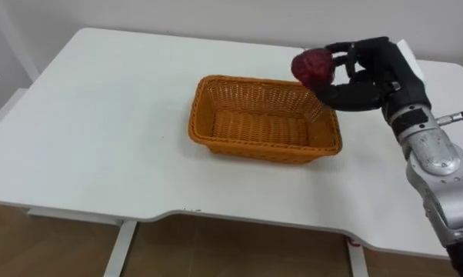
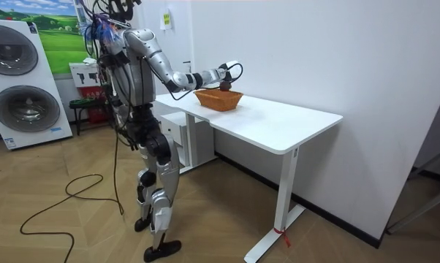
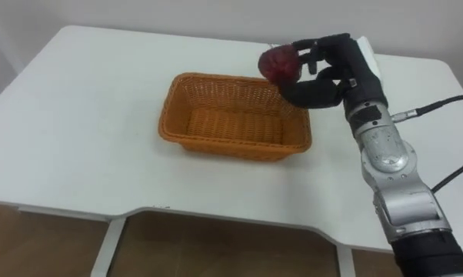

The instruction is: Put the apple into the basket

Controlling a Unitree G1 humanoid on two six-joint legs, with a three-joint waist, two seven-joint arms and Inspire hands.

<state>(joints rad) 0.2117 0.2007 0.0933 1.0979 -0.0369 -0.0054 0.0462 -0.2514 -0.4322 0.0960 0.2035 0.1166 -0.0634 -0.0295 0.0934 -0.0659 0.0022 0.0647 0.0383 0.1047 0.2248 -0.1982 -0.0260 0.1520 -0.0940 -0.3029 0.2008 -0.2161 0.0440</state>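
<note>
A dark red apple (image 1: 312, 66) (image 3: 278, 64) hangs in the air just above the right rear corner of an orange wicker basket (image 1: 264, 119) (image 3: 233, 117). My right hand (image 1: 366, 73) (image 3: 333, 69) is shut on the apple, with fingers over its top and the thumb below. The basket is rectangular, holds nothing, and sits in the middle of the white table (image 1: 101, 123) (image 3: 78, 131). In the room view the right hand (image 2: 221, 75) reaches out over the basket (image 2: 218, 98) from the table's long front side.
The table's front edge (image 1: 239, 223) has a shallow cut-out facing me. Wooden floor shows below it. In the room view two washing machines (image 2: 19, 80) stand behind me and a white wall runs along the table's far side.
</note>
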